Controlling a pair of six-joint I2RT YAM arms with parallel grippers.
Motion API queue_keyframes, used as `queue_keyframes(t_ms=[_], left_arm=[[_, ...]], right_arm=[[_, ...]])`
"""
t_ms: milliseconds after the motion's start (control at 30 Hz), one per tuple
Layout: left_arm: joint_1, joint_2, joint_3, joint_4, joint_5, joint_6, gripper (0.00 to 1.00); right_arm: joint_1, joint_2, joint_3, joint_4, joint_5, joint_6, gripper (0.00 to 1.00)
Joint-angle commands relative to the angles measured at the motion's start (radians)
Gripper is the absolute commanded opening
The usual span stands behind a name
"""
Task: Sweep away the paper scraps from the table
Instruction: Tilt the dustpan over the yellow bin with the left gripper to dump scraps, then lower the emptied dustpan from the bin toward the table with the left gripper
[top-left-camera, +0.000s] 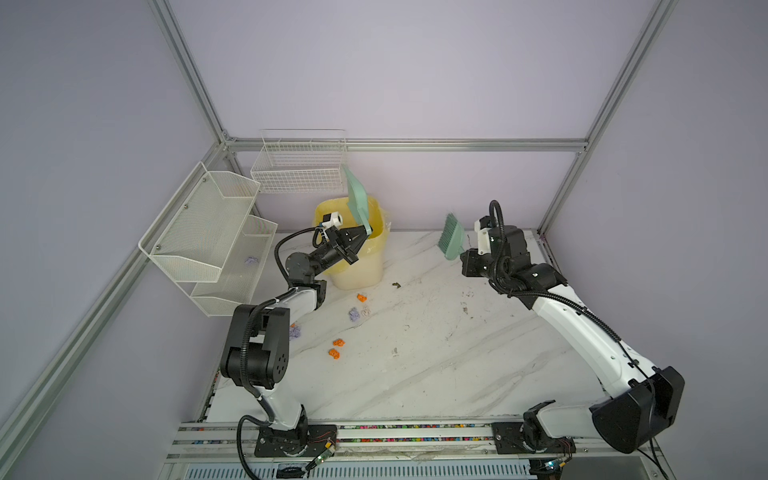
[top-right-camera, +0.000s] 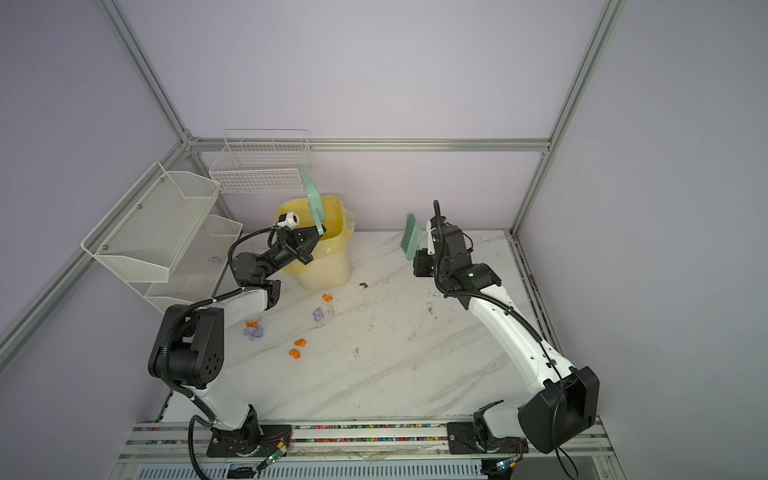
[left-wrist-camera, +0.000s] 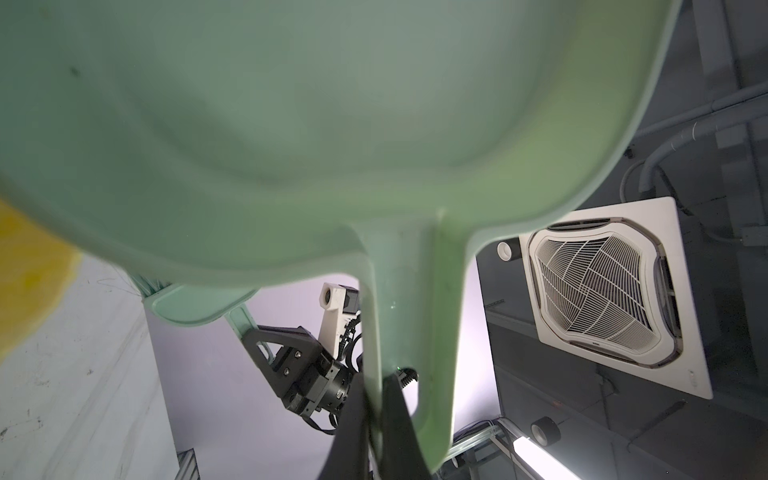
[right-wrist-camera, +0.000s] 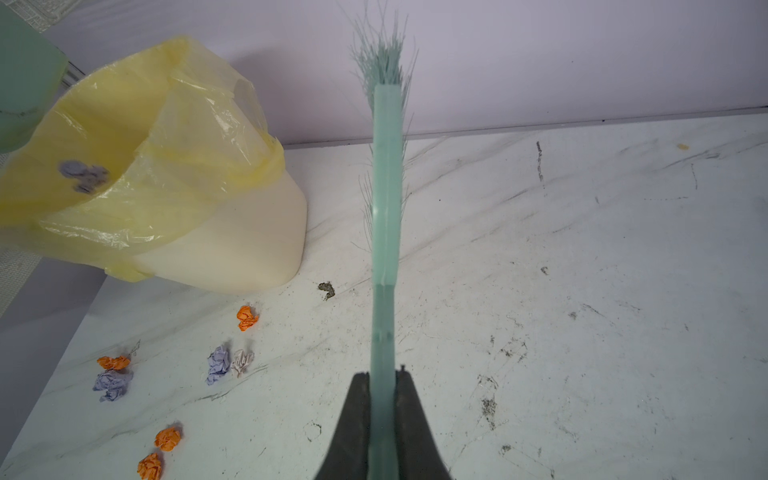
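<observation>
Paper scraps (top-left-camera: 337, 342) mostly lie on the table (top-left-camera: 415, 365) near the bin (top-left-camera: 361, 270); a few lilac ones are inside it. Our left tool (top-left-camera: 364, 234) grips the dustpan (top-left-camera: 355, 193) over the bin. Our right tool (right-wrist-camera: 382, 382) grips the brush (right-wrist-camera: 386, 187) up high. We think lots of sweeping is left.

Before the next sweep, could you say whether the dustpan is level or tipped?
Tipped: the dustpan stands steeply on end above the bin, handle in the left gripper.

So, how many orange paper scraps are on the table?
4 orange scraps: one near the bin, one beside the left arm, two together toward the front. Others may be hidden.
</observation>
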Motion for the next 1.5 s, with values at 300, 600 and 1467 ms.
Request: queue_keyframes(t_ms=[300, 600, 1467], left_arm=[[0.010, -0.073, 0.011, 0.059, 0.040, -0.341, 0.00], [0.008, -0.355, 0.139, -1.009, 0.192, 0.442, 0.00], [-0.176, -0.534, 0.310, -2.004, -0.173, 1.317, 0.00]], right_arm=[[-0.005, -0.050, -0.048, 0.061, -0.006, 0.042, 0.00], [-0.005, -0.047, -0.071, 0.120, -0.087, 0.079, 0.00], [-0.004, -0.066, -0.080, 0.172, -0.109, 0.152, 0.00]])
